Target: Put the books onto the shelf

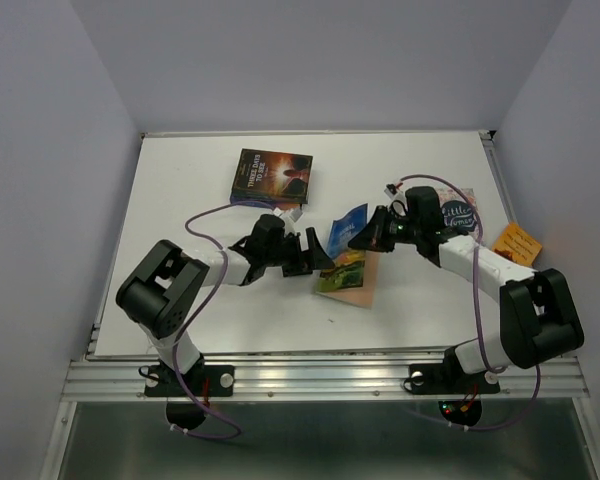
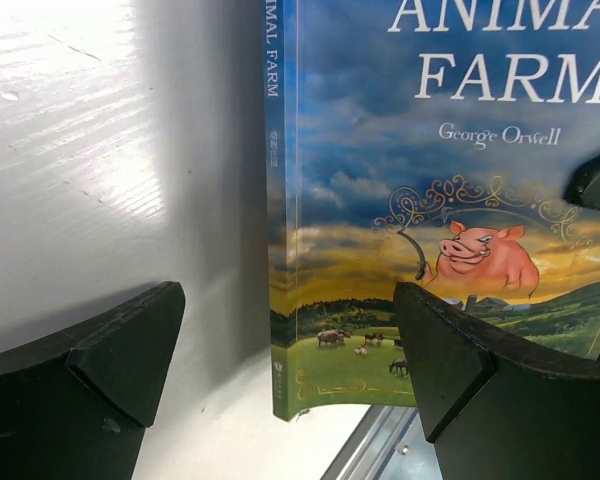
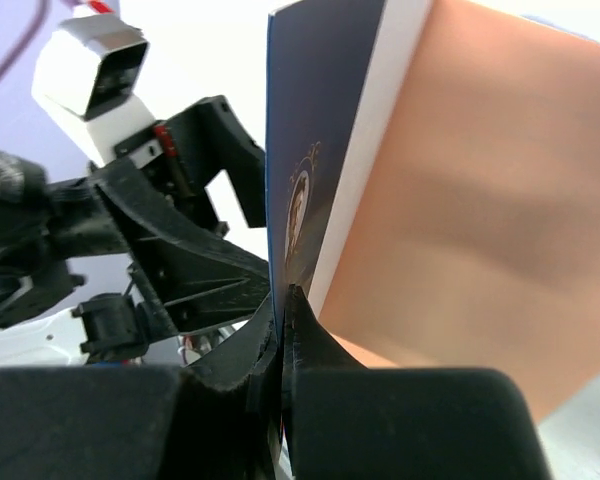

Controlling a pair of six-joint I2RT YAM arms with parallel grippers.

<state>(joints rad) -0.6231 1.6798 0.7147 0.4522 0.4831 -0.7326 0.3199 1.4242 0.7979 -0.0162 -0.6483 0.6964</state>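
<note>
White table (image 1: 170,200) is carrying five books (image 1: 270,175), one sitting at its right edge. Right claw (image 1: 365,236) is clamping the middle book (image 1: 342,272); left claw (image 1: 318,256) is gaping wide beside it, with bare tabletop lying open at left.

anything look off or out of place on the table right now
The Animal Farm book in the middle of the table isn't lying flat. It stands tilted up on edge, pinched at one edge by the shut right end effector. The left end effector is open around the spine side.
</note>
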